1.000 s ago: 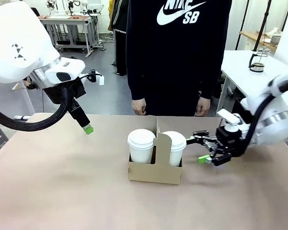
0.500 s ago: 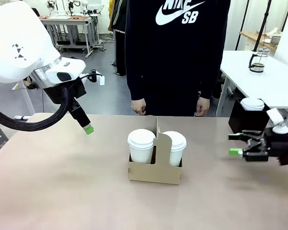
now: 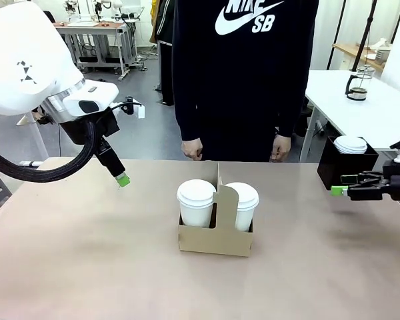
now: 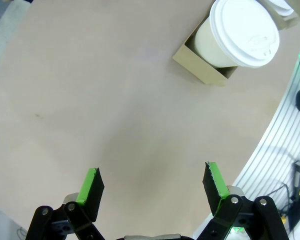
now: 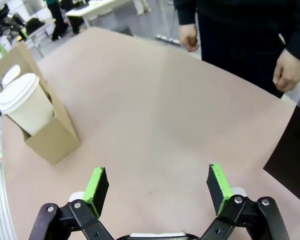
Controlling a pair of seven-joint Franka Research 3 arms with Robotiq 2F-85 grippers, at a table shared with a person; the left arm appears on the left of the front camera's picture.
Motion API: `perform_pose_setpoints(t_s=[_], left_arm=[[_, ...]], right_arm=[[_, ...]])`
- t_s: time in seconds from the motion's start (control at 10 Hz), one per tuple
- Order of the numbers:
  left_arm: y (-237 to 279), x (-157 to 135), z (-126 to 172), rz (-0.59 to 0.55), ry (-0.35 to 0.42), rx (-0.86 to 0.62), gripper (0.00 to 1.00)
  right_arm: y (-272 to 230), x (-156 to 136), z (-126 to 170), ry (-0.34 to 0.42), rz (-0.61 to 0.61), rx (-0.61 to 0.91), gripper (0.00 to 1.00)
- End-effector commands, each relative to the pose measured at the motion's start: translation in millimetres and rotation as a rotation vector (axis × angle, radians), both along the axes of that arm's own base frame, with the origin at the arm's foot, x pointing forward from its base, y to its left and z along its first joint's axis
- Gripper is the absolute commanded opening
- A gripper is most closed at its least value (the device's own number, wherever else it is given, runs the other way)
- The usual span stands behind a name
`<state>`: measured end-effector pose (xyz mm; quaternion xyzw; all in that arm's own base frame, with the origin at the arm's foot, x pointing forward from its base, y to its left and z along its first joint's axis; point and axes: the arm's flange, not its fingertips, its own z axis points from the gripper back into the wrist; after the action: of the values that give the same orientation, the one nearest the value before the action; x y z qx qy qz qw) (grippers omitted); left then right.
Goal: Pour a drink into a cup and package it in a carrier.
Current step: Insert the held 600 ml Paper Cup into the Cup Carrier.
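Observation:
The brown cardboard carrier (image 3: 213,239) stands mid-table with a lidded white cup (image 3: 196,202) in its left pocket and another cup (image 3: 243,204) in its right. No drink is visible under the lids. My left gripper (image 3: 122,179) hangs open above the table, left of the carrier. In the left wrist view that gripper (image 4: 152,185) is open over bare tabletop, with one cup (image 4: 245,32) and the carrier (image 4: 205,70) far ahead. My right gripper (image 3: 339,190) is open at the table's right edge, well clear of the carrier. The right wrist view shows this gripper (image 5: 156,184) empty, the cup (image 5: 22,102) and carrier (image 5: 50,137) far off.
A person stands at the far side, hands (image 3: 193,148) hanging at the table edge. A black box (image 3: 347,167) with white lids sits at the back right, close behind my right gripper. A press jug (image 3: 359,83) stands on the white side table.
My right gripper has pulled back from beside the carrier's right cup to the table's right edge, staying open. The left arm, cups and carrier have not moved.

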<state>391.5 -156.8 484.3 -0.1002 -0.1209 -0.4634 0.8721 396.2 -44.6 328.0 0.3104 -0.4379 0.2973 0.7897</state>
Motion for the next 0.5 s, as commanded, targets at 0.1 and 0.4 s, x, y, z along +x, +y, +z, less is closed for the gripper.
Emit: perform_pose_setpoints(t_s=[0.1, 0.4], left_arm=[[0, 0, 2, 0.010, 0.006, 0.010, 1.00], [0, 0, 2, 0.010, 0.006, 0.010, 1.00]], right_arm=[[0, 0, 0, 0.000, 0.000, 0.000, 1.00], [0, 0, 0, 0.000, 0.000, 0.000, 1.00]])
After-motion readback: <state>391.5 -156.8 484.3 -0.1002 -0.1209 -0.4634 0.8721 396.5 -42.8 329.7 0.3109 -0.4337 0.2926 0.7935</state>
